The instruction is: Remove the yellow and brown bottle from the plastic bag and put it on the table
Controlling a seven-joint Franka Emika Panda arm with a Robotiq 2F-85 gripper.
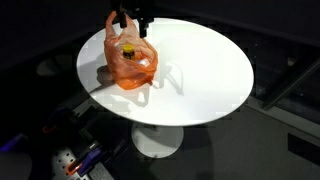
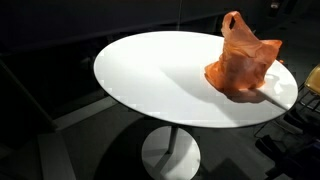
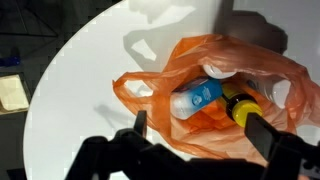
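The gripper (image 3: 196,122) hangs above the bag's (image 1: 131,64) open mouth, jaws apart and empty. Inside, the bottle (image 3: 241,106) lies just below, nearer the finger on the right of the wrist view, beside a blue bottle (image 3: 195,97). Its long axis seems to slant across the gap. The bag sits near the table's (image 1: 200,80) edge.

We seem to be in a lab or an office rather than a home; we cannot tell which. A round white table (image 2: 160,85) on a single pedestal (image 2: 172,148) stands on a dark bare floor (image 2: 60,150). A dark wall (image 2: 90,20) runs behind its far edge. In an exterior view, cabled equipment (image 1: 70,160) sits below its near edge.
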